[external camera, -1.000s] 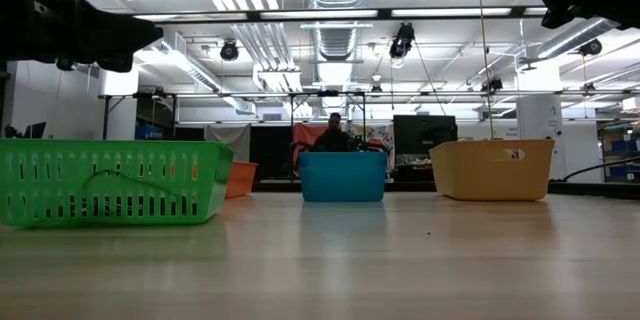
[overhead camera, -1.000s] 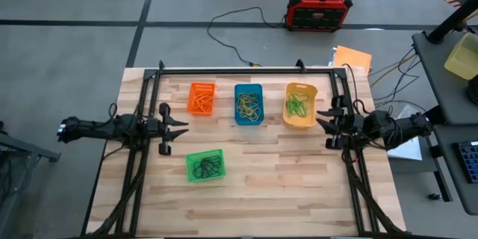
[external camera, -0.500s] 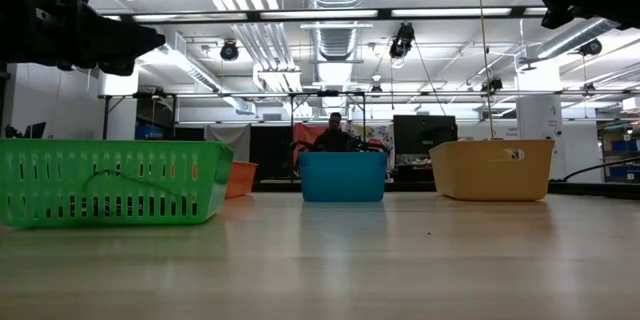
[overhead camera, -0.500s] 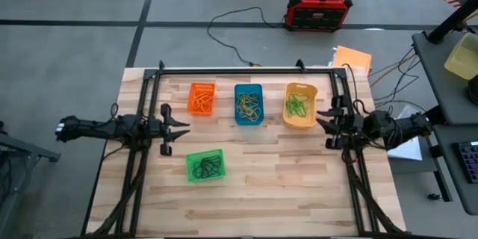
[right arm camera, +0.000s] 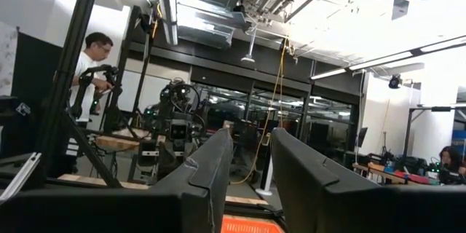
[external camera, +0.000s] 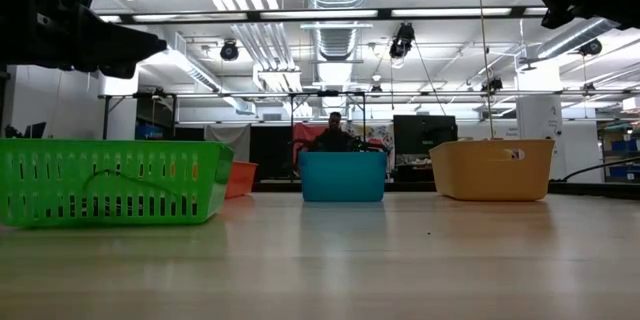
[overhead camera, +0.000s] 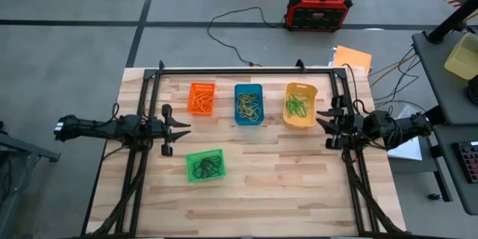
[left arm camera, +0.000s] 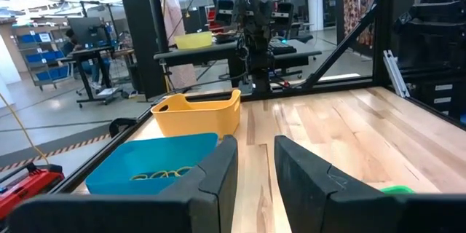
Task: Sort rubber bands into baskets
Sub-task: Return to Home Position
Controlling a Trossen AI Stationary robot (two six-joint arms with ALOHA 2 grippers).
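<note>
Seemingly done: the rubber bands (overhead camera: 249, 104) lie inside the four baskets (overhead camera: 204, 151) on the surface (overhead camera: 284, 187). Left hand (overhead camera: 181, 128) and right hand (overhead camera: 320, 125) hang at opposite edges, each narrowly parted and empty, probably parked clear since nothing looks left to pick.

The high camera hangs well above the table (overhead camera: 299, 187) and looks straight down on all of it, the left gripper (overhead camera: 181, 128) and right gripper (overhead camera: 321, 125) facing each other from its two side edges. The low camera sits at board level close to the green basket (external camera: 110, 180), on the side of the grippers away from the other baskets (overhead camera: 249, 86), and looks level across into the room. Each wrist camera sits just behind its own parted fingers (left arm camera: 218, 178) and looks out between them. The left one looks over the blue basket (left arm camera: 153, 164) and yellow-orange basket (left arm camera: 196, 116), both shared with the high and low views, to the right arm (left arm camera: 255, 36); the right one, tipped higher, looks to the left arm (right arm camera: 175, 120).
</note>
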